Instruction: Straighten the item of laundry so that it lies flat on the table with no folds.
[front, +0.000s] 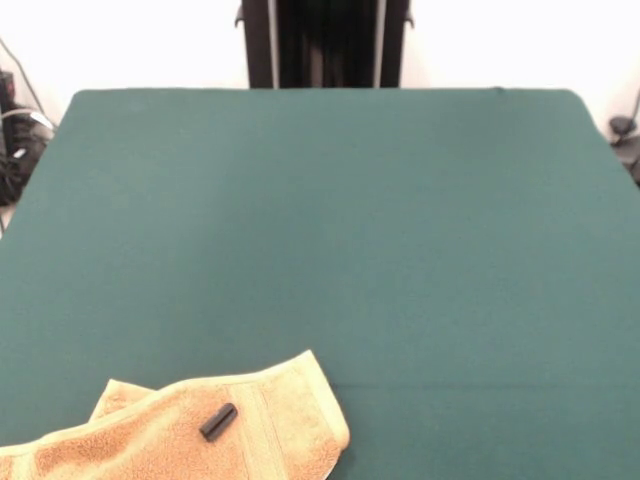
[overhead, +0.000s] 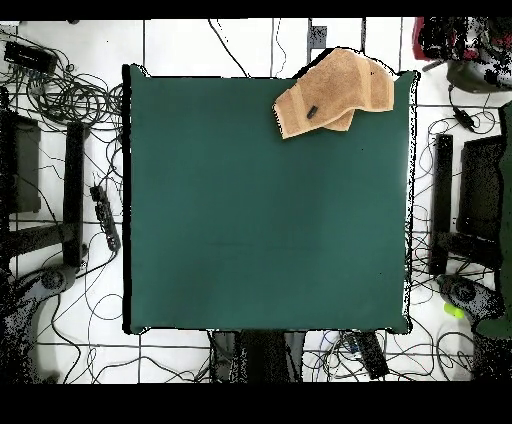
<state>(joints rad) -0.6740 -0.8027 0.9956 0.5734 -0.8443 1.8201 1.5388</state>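
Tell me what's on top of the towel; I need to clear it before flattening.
A small black cylinder lies on the towel, near its ribbed band. Whatever may sit under the towel's folded layers is covered.

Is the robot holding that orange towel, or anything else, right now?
Nothing is held. The golden-orange terry towel lies untouched at the green table's edge; no gripper shows.

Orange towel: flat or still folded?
Folded. The golden-orange terry-cloth towel has one corner doubled under at its edge, it overhangs the dark green table, and a small black cylinder rests on it.
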